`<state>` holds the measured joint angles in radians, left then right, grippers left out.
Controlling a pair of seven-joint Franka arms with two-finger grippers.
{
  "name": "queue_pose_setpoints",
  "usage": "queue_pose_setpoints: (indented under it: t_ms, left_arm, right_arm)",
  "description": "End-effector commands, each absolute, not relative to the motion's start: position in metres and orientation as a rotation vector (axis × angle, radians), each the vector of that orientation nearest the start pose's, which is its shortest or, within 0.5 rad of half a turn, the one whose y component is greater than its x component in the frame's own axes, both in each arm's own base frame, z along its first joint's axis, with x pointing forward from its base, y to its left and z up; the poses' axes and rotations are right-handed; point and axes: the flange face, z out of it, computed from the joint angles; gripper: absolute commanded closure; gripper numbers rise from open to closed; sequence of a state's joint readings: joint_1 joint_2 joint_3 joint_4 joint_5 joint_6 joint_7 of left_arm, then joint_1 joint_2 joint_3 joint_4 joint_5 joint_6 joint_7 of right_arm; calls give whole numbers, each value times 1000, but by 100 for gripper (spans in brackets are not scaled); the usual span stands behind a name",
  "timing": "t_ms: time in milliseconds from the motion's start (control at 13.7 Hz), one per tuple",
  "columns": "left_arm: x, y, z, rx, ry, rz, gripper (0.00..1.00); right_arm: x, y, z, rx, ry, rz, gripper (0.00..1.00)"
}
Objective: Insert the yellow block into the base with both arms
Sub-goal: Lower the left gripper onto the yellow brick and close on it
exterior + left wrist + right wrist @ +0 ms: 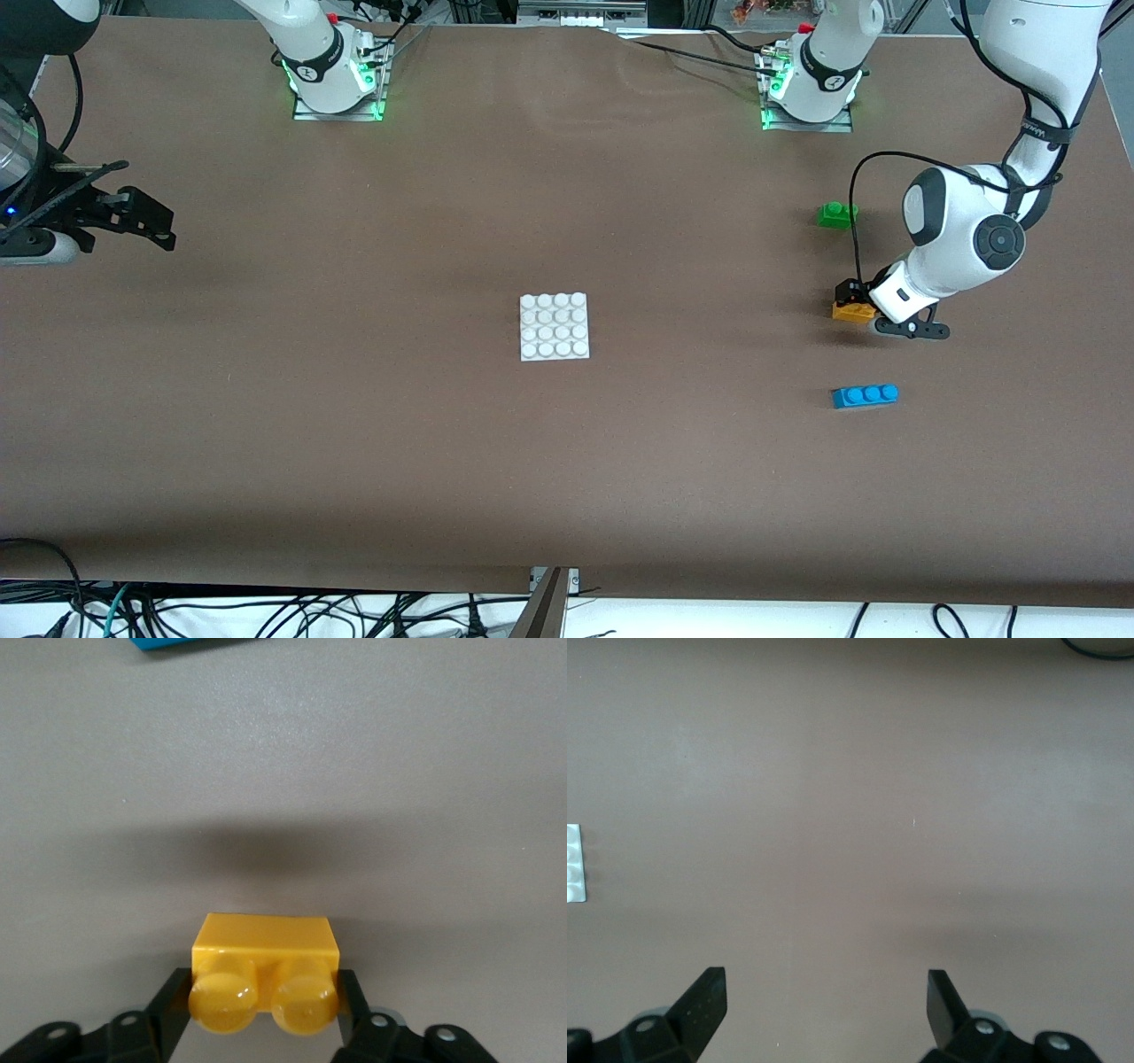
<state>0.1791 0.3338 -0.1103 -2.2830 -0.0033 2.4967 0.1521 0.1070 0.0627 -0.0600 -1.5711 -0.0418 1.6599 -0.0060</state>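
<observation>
Yellow block (pixel 266 943) sits between the lowered left hand's closing fingers; right hand (pixel 826 1001) waits wide.

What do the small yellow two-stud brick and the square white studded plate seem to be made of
The small yellow two-stud brick looks like glossy moulded plastic: light glints off its rounded studs. The square white studded plate seems to be plastic too, with a duller finish and evenly moulded studs, though its material is less certain.

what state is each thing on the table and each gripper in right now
yellow block: on the table, between the closing fingers of the left gripper, not yet gripped
base: flat mid-table, no block on it
green block: loose, untouched
blue block: loose, untouched
right gripper: open, empty, waiting above the table at its arm's end
</observation>
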Motion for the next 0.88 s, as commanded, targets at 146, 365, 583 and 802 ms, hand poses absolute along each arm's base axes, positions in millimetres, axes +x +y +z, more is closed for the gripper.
queue_pose_setpoints:
  t_ms: [146, 365, 583, 802]
  left_arm:
    - [519, 36, 201, -3197, 140, 153, 57]
    - [519, 36, 203, -3197, 141, 158, 84]
    - [525, 38, 220, -3196, 131, 114, 88]
    - [535, 36, 247, -3220, 88, 82, 100]
  right_arm:
    - [583, 25, 603, -3197, -113, -39, 0]
    - [583, 25, 603, -3197, -113, -39, 0]
    - [583, 25, 603, -3195, -113, -41, 0]
    - [583, 25, 603, -3195, -113, -38, 0]
